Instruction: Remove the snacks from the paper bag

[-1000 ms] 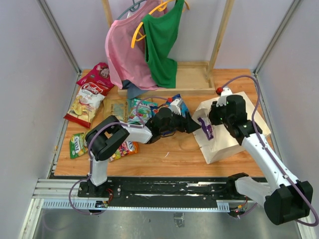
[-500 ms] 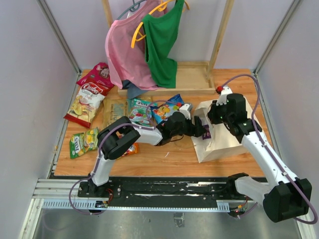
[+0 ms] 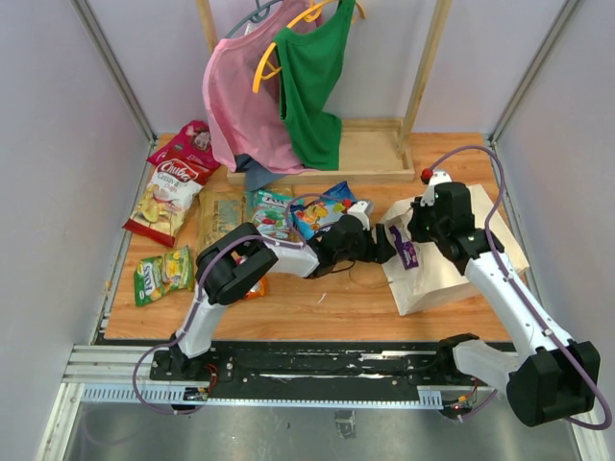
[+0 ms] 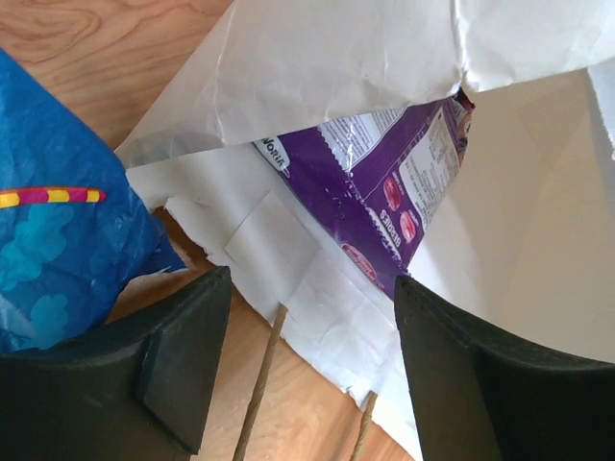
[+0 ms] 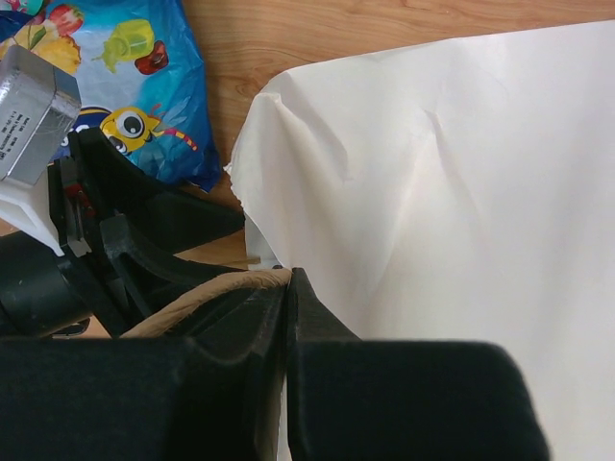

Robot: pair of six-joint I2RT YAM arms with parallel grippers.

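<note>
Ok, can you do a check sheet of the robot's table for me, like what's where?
Surface: wooden table.
Job's things: paper bag lying at right; purple packet poking from its mouth; blue packet beside it; more snacks at left.
Clutter: pink garment and green garment on hangers at the back.
Grippers: left gripper open at the bag's mouth; right gripper shut on the bag's handle.
Cables: cable looping along each arm.
Surroundings: pale walls; metal rail at near edge.
</note>
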